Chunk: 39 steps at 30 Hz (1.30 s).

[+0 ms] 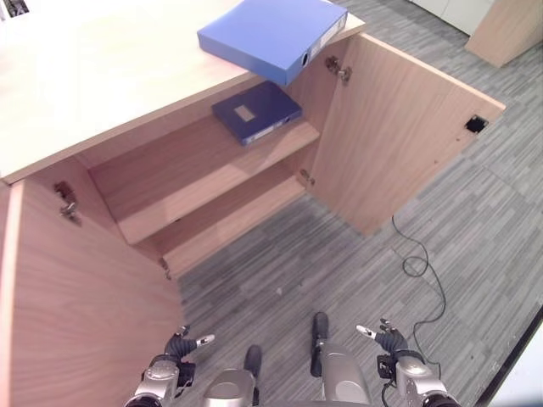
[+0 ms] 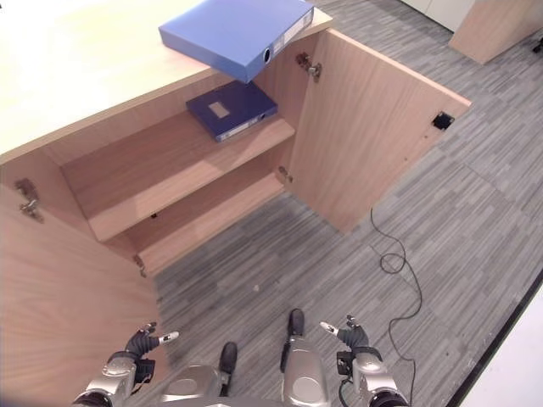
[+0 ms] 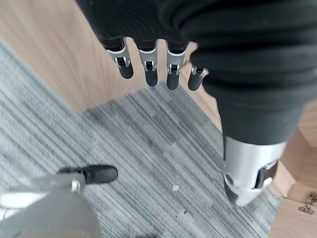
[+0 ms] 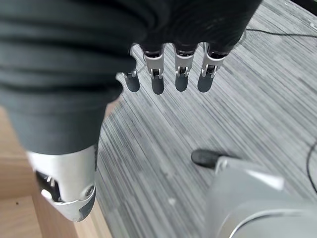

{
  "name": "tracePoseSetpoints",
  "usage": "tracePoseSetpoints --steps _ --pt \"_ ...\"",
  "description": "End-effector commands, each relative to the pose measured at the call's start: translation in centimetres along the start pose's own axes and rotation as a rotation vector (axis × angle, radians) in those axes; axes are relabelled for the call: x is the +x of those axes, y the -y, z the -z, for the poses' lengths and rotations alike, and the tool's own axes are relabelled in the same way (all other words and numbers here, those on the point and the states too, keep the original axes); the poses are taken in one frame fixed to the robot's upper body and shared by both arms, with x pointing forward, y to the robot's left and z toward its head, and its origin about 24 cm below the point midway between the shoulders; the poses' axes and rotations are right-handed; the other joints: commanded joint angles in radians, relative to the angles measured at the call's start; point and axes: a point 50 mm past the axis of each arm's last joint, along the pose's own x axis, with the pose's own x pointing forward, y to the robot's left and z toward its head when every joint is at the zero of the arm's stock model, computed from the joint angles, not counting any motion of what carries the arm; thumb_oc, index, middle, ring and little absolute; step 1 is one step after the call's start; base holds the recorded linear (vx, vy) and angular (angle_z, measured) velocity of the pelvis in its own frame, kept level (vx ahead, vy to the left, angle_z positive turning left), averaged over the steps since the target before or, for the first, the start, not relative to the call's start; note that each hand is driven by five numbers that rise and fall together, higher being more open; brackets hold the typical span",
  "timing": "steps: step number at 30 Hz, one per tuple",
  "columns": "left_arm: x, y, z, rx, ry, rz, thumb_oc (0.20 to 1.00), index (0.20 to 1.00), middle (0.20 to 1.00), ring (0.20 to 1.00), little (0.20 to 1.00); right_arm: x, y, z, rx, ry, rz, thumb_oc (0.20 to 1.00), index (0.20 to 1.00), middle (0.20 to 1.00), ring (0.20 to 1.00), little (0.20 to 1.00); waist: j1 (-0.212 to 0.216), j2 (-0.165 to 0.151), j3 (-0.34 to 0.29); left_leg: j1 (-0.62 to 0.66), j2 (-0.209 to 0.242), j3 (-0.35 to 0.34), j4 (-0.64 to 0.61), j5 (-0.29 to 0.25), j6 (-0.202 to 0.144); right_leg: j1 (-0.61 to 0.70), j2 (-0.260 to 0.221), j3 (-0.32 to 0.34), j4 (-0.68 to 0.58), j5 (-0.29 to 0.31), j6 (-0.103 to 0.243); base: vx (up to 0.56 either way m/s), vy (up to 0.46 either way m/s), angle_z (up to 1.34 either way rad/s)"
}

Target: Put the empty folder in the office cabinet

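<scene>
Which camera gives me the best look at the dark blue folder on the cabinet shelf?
The left eye view: the dark blue folder lies flat on the upper shelf, unobstructed. The right eye view shows it equally whole. Both wrist views face the floor.

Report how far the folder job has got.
Done: both cabinet doors stand open, and a dark blue folder already lies on the upper shelf. In hand: nothing; the left hand and right hand hang open and empty. Left: the light blue folder on the cabinet top still needs shelving.

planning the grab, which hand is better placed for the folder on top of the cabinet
Neither clearly. The folder overhangs the cabinet top's front edge, about midway between the right hand and the left hand; both are open.
</scene>
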Motion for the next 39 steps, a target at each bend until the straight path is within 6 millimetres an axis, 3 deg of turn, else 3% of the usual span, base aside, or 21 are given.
tracePoseSetpoints --steps 1,3,5,10,13,15,16,18,19,20,21,22,23,25,34,37,38,39 --pt "0.1 -0.7 -1.9 0.031 0.098 -0.017 1.0 1.0 1.0 1.0 1.0 0.2 1.9 -1.4 0.057 0.057 0.055 1.0 1.0 1.0 1.0 1.0 -0.025 0.034 -0.001 0.009 0.035 0.043 0.069 -0.088 -0.044 -0.024 0.011 0.13 0.134 -0.051 0.039 0.12 -0.098 0.55" --pt "0.1 -0.7 -1.3 0.045 0.081 -0.014 1.0 1.0 1.0 1.0 1.0 0.0 2.4 -0.3 0.06 0.021 0.063 1.0 1.0 1.0 1.0 1.0 -0.033 0.037 -0.026 0.028 0.043 0.001 0.046 -0.089 -0.054 0.007 0.016 0.208 0.111 -0.047 0.038 0.25 -0.195 0.21" --pt "0.0 -0.8 -1.0 0.051 0.071 -0.016 1.0 1.0 1.0 1.0 1.0 -0.1 2.6 0.0 0.056 0.011 0.065 1.0 1.0 1.0 1.0 1.0 -0.031 0.037 -0.037 0.037 0.047 -0.009 0.036 -0.089 -0.059 0.025 0.01 0.203 0.092 -0.05 0.034 0.19 -0.16 0.19" --pt "-0.1 -0.6 -0.4 0.018 0.058 -0.025 1.0 1.0 1.0 1.0 1.0 -0.2 3.0 0.4 0.019 -0.001 0.06 1.0 1.0 1.0 1.0 1.0 -0.022 0.053 -0.071 0.041 0.102 -0.048 0.021 -0.065 -0.1 0.084 0.018 0.12 0.032 -0.072 0.009 0.09 -0.218 0.42" --pt "-0.1 -0.2 -0.9 -0.019 0.068 -0.02 1.0 1.0 1.0 1.0 1.0 -0.1 3.2 0.0 -0.005 0.014 0.055 1.0 1.0 1.0 1.0 1.0 -0.011 0.062 -0.074 0.004 0.153 -0.065 0.063 -0.002 -0.148 0.126 0.03 0.041 0.03 -0.118 -0.022 0.04 -0.268 0.61" --pt "0.0 -0.1 -1.1 -0.027 0.075 -0.016 1.0 1.0 1.0 1.0 1.0 -0.1 3.3 -0.1 -0.008 0.018 0.057 1.0 1.0 1.0 1.0 1.0 -0.012 0.062 -0.072 -0.013 0.162 -0.064 0.094 0.013 -0.159 0.139 0.032 0.021 0.032 -0.131 -0.032 0.0 -0.185 0.66" --pt "0.1 0.4 -1.8 -0.044 0.097 -0.002 1.0 1.0 1.0 1.0 1.0 0.0 3.5 -0.4 -0.019 0.025 0.061 1.0 1.0 1.0 1.0 1.0 -0.001 0.055 -0.053 -0.068 0.159 -0.061 0.179 0.072 -0.178 0.169 0.029 -0.013 0.032 -0.148 -0.046 -0.04 -0.232 0.67" --pt "0.2 0.7 -2.3 -0.046 0.105 0.003 1.0 1.0 1.0 1.0 1.0 0.1 3.6 -0.8 -0.025 0.033 0.068 1.0 1.0 1.0 1.0 1.0 -0.003 0.042 -0.042 -0.109 0.151 -0.036 0.232 0.091 -0.172 0.176 0.024 -0.031 0.035 -0.151 -0.055 -0.04 -0.252 0.76" --pt "0.2 1.0 -2.6 -0.032 0.111 0.021 1.0 1.0 1.0 1.0 1.0 0.1 3.8 -0.8 -0.024 0.027 0.073 1.0 1.0 1.0 1.0 1.0 -0.012 0.019 -0.038 -0.153 0.158 0.091 0.294 0.069 -0.147 0.196 0.015 -0.065 0.031 -0.162 -0.067 -0.03 -0.222 0.81" --pt "0.2 1.1 -2.7 -0.029 0.115 0.028 1.0 1.0 1.0 1.0 1.0 0.1 3.8 -0.6 -0.022 0.018 0.073 1.0 1.0 1.0 1.0 1.0 -0.013 0.015 -0.038 -0.164 0.155 0.141 0.315 0.046 -0.141 0.198 0.013 -0.071 0.032 -0.165 -0.069 -0.03 -0.222 0.8" --pt "0.2 1.1 -2.7 -0.029 0.115 0.028 1.0 1.0 1.0 1.0 1.0 0.1 3.8 -0.6 -0.021 0.018 0.073 1.0 1.0 1.0 1.0 1.0 -0.012 0.015 -0.039 -0.166 0.156 0.143 0.318 0.043 -0.141 0.196 0.014 -0.07 0.033 -0.166 -0.069 0.01 -0.148 0.58" --pt "0.2 1.4 -2.5 -0.002 0.109 0.047 1.0 1.0 1.0 1.0 1.0 0.0 3.9 0.0 -0.02 -0.008 0.079 1.0 1.0 1.0 1.0 1.0 -0.007 0.011 -0.042 -0.185 0.104 0.224 0.305 -0.026 -0.107 0.211 0.014 -0.092 0.03 -0.172 -0.074 0.02 -0.146 0.49" --pt "0.1 1.6 -2.1 0.02 0.098 0.056 1.0 1.0 1.0 1.0 1.0 -0.1 4.1 0.3 -0.017 -0.016 0.084 1.0 1.0 1.0 1.0 1.0 -0.009 0.012 -0.051 -0.195 0.078 0.265 0.271 -0.035 -0.088 0.209 0.019 -0.104 0.026 -0.17 -0.075 0.04 -0.139 0.29" --pt "0.0 1.8 -1.7 0.031 0.087 0.069 1.0 1.0 1.0 1.0 1.0 -0.1 3.9 0.6 -0.018 -0.028 0.077 1.0 1.0 1.0 1.0 1.0 -0.019 0.028 -0.062 -0.159 0.095 0.36 0.192 -0.036 -0.07 0.204 0.027 -0.126 0.042 -0.181 -0.069 0.04 0.022 0.25" --pt "-0.1 1.3 -0.6 0.076 0.053 0.063 1.0 1.0 1.0 1.0 1.0 -0.4 2.7 1.7 -0.022 -0.059 0.051 1.0 1.0 1.0 1.0 1.0 -0.005 0.029 -0.091 -0.081 0.075 0.34 0.067 -0.016 -0.047 0.223 0.033 -0.171 0.066 -0.18 -0.049 0.05 0.052 0.29" --pt "-0.1 0.8 -0.8 0.061 0.06 0.048 1.0 1.0 1.0 1.0 1.0 -0.2 1.9 1.0 -0.017 -0.033 0.026 1.0 1.0 1.0 1.0 1.0 0.014 0.044 -0.074 -0.041 0.07 0.329 0.008 -0.012 -0.024 0.127 -0.004 -0.184 0.268 -0.098 0.045 -0.01 0.109 0.02" --pt "-0.1 0.8 -0.8 0.061 0.06 0.048 1.0 1.0 1.0 1.0 1.0 -0.2 1.9 1.0 -0.017 -0.032 0.026 1.0 1.0 1.0 1.0 1.0 0.016 0.043 -0.074 -0.041 0.068 0.33 0.006 -0.011 -0.022 0.122 -0.007 -0.181 0.274 -0.1 0.047 0.0 0.055 0.04" --pt "-0.1 0.7 -0.8 0.067 0.062 0.046 1.0 1.0 1.0 1.0 1.0 -0.2 1.7 0.8 -0.015 -0.025 0.02 1.0 1.0 1.0 1.0 1.0 0.011 0.049 -0.068 -0.03 0.069 0.32 -0.005 -0.006 -0.019 0.098 -0.009 -0.167 0.328 -0.066 0.077 0.02 0.041 0.16"
